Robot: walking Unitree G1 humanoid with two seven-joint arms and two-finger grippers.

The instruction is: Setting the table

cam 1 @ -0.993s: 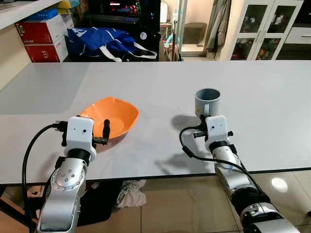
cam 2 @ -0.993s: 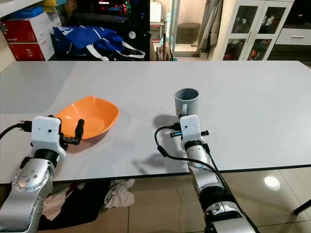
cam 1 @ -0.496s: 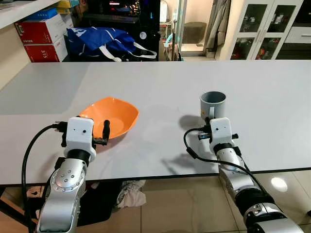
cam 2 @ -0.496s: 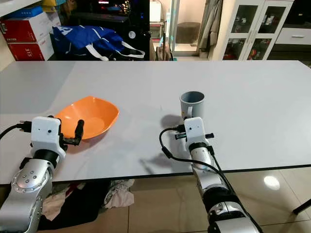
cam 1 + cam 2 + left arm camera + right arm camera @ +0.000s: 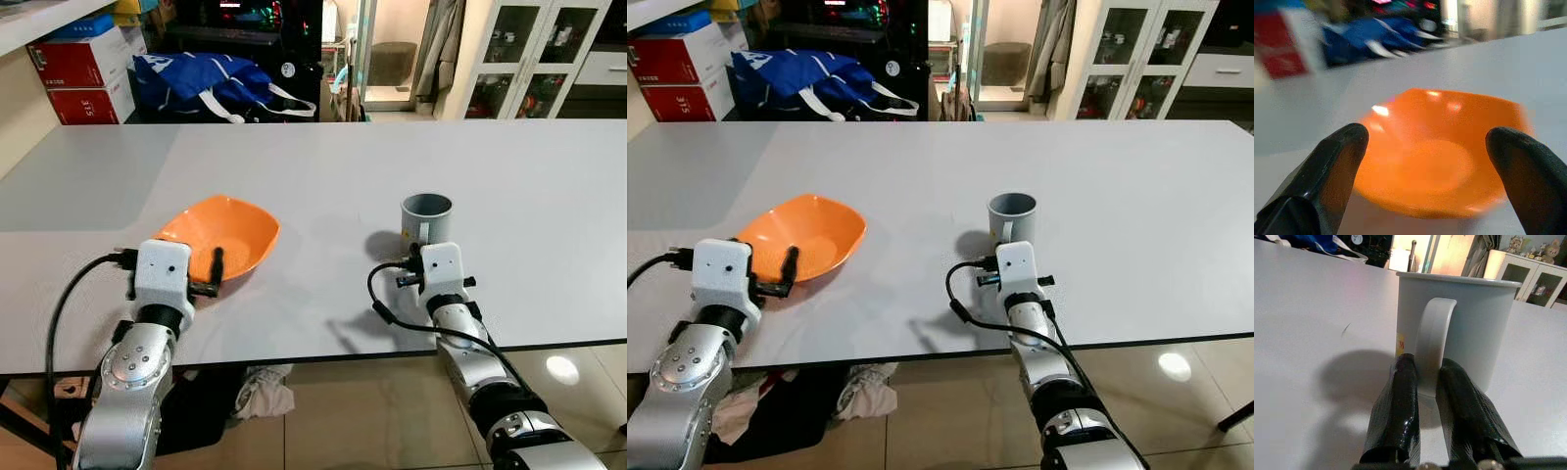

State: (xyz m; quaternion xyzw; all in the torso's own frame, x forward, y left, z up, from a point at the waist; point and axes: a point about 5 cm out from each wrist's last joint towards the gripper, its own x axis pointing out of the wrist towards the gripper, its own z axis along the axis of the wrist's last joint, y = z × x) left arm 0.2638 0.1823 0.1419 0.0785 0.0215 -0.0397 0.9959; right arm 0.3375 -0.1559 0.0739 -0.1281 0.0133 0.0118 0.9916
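An orange bowl (image 5: 223, 233) lies on the white table (image 5: 323, 157), front left. My left gripper (image 5: 1427, 138) is open just at the bowl's near rim, one black finger (image 5: 216, 265) showing beside my white wrist; the bowl (image 5: 1440, 152) sits between the spread fingers. A grey mug (image 5: 426, 216) stands front right. My right gripper (image 5: 1426, 363) is shut on the mug's handle (image 5: 1433, 340), approaching from the near side, and a wrist block (image 5: 439, 266) hides it in the head views. The mug's base looks low against the tabletop.
A blue bag (image 5: 216, 83) and red boxes (image 5: 86, 78) sit beyond the table's far left edge. Glass-door cabinets (image 5: 534, 59) stand at the back right. The table's front edge (image 5: 313, 354) runs just under both wrists; a crumpled cloth (image 5: 263, 387) lies on the floor below.
My right gripper has carried the mug a little to the right and lower toward the tabletop. The left gripper has barely moved at the bowl's rim.
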